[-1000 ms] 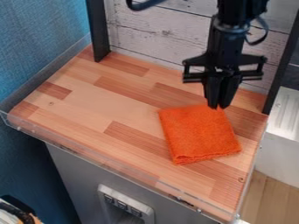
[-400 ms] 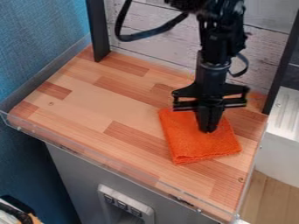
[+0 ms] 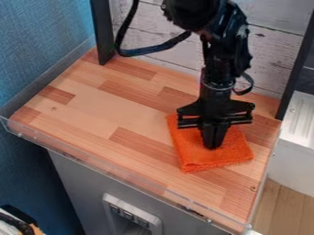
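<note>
At the far left, a textured blue wall (image 3: 36, 55) stands beside the wooden worktop (image 3: 92, 105). A low, clear strip (image 3: 110, 174) runs along the worktop's near edge, above a grey front (image 3: 73, 183) with a pale socket panel (image 3: 131, 215). A dark left post (image 3: 103, 32) rises at the far left corner, and pale wooden planks (image 3: 165, 30) stand behind the worktop.

Right of the middle, an orange cloth (image 3: 202, 160) lies flat, its near edge showing folded layers. The black gripper (image 3: 212, 147) points down over it, tips at the cloth's middle and in front of its far part. Its two fingers are together; whether they pinch any fabric, I cannot tell.

A dark right post (image 3: 293, 69) stands at the far right corner. Beyond the worktop's right side are a white unit (image 3: 297, 160) and, nearer, a strip of wooden floor (image 3: 285, 211).
</note>
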You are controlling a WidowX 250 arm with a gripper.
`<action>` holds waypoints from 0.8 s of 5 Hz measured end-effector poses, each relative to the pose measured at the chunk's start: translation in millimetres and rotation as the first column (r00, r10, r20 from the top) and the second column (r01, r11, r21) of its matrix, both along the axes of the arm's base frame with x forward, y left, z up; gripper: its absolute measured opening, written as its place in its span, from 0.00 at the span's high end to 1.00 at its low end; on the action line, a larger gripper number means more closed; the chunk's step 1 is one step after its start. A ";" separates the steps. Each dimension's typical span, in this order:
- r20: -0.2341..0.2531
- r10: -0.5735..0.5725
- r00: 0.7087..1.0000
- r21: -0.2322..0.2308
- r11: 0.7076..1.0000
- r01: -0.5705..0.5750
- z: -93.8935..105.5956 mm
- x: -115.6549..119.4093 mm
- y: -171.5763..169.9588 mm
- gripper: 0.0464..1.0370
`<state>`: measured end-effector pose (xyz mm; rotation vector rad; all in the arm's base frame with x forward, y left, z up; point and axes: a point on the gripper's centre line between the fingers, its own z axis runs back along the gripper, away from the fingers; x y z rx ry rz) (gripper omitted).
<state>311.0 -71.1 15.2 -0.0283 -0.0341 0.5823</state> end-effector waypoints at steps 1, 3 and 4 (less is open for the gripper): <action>-0.017 -0.059 0.998 0.019 0.998 0.060 0.4 -3.9 -2.4 0.81; -0.028 -0.243 0.970 0.034 0.969 0.244 34.8 -14.3 0.4 0.38; -0.039 -0.283 0.958 0.031 0.958 0.284 41.6 -20.7 3.1 0.67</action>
